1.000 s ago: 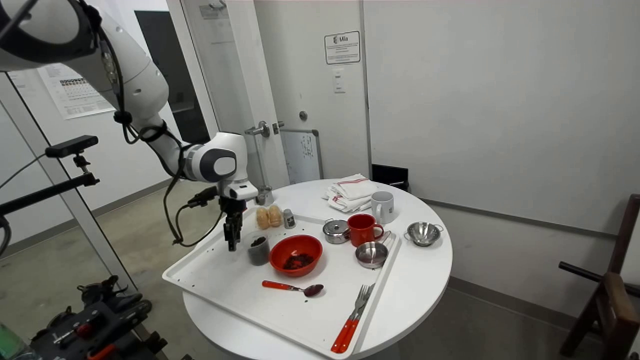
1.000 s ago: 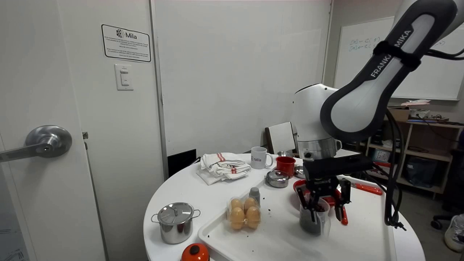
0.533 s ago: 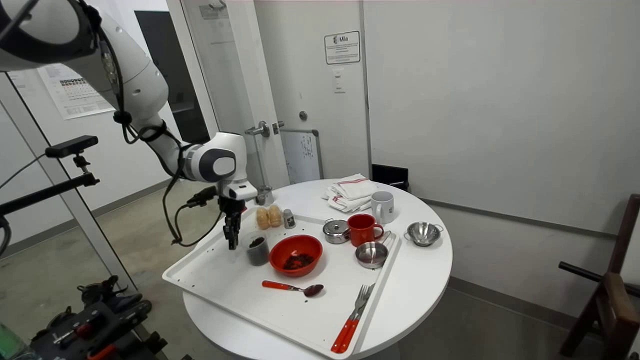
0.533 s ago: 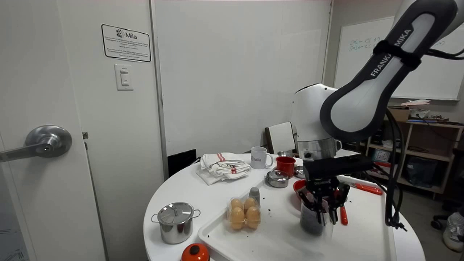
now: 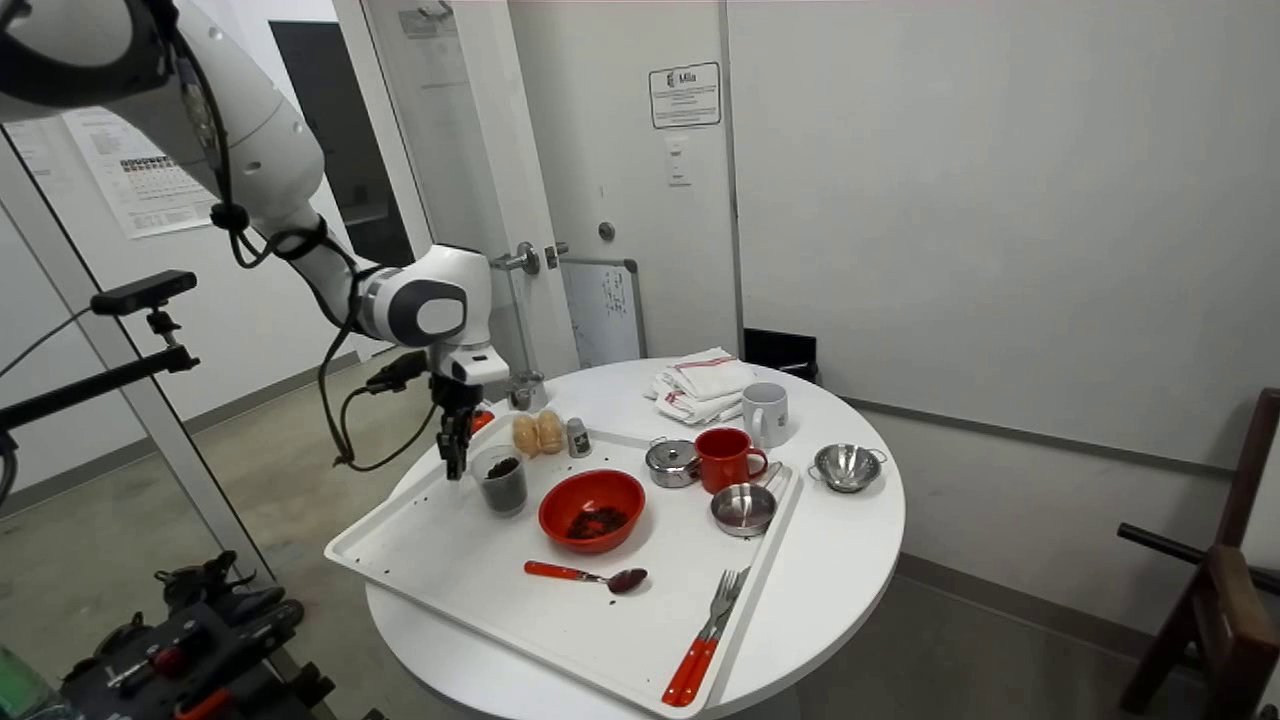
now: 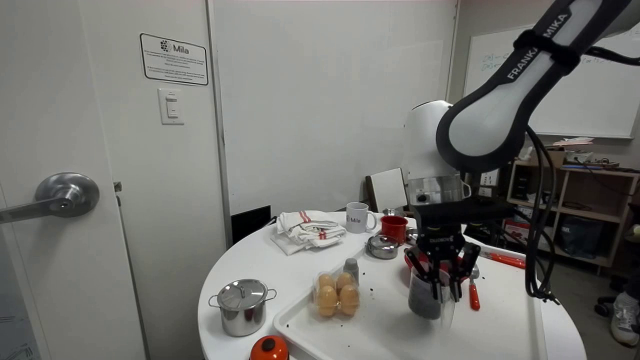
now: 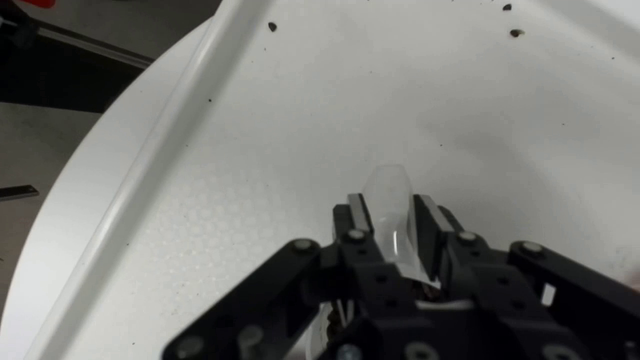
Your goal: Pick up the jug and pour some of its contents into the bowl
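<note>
The jug (image 5: 503, 490) is a small grey vessel with a clear rim and dark bits inside, upright or slightly tilted in both exterior views. My gripper (image 6: 446, 295) is shut on its clear handle (image 7: 392, 227), whose sides lie between the two finger pads (image 7: 429, 235) in the wrist view. Jug and gripper seem to hang just above the white tray (image 5: 450, 560). Right of the jug in an exterior view is the wide red bowl (image 5: 600, 490), with dark bits at its bottom. In the wrist view the gripper covers most of the jug's body.
A red-handled spoon (image 5: 560, 571) lies in front of the bowl. Beyond the bowl stand a small lidded pot (image 5: 672, 463), a red cup (image 5: 724, 459) and a steel pan (image 5: 743, 510). An egg pack (image 6: 336, 296) and a grey shaker (image 6: 351, 269) are near the tray's edge.
The fingers have come together on the jug's handle. Since half a second ago the arm has risen, and the jug has moved up with it, shifting slightly away from the bowl.
</note>
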`<state>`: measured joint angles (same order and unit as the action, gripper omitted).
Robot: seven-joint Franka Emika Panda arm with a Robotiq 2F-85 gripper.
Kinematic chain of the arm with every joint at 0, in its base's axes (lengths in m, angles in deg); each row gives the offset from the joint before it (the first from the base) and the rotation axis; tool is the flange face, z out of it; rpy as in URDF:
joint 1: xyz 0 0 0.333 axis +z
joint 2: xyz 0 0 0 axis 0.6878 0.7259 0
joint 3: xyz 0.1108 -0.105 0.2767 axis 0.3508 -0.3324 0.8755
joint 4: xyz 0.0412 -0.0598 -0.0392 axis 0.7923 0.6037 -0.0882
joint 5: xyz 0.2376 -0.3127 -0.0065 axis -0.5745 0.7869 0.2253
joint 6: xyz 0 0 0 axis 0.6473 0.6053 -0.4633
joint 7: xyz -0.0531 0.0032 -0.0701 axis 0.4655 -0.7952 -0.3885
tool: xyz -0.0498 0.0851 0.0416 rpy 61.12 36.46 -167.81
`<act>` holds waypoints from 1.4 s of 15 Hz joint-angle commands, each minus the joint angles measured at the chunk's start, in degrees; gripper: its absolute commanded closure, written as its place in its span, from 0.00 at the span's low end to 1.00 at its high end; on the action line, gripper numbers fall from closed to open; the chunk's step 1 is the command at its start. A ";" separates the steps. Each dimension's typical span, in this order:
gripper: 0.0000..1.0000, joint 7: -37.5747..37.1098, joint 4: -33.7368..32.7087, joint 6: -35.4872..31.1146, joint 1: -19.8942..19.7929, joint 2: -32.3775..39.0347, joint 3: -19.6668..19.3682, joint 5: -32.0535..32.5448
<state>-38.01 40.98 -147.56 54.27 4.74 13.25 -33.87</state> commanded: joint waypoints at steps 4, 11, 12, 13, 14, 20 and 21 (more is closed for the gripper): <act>0.88 2.21 -0.76 11.40 -3.74 -5.65 0.43 -6.07; 0.88 2.92 -13.85 32.71 -6.56 -2.17 -1.01 -7.04; 0.88 3.42 -16.19 35.99 -7.23 -1.36 -1.12 -7.52; 0.88 3.77 -18.26 38.94 -7.82 -0.65 -1.24 -7.98; 0.88 4.38 -20.40 41.76 -8.47 0.19 -1.27 -8.61; 0.88 5.16 -28.84 51.93 -11.21 4.68 -2.25 -13.19; 0.88 4.22 -29.56 52.47 -10.66 5.13 -2.64 -12.50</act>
<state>-33.29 16.59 -99.54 43.42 6.71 11.51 -44.92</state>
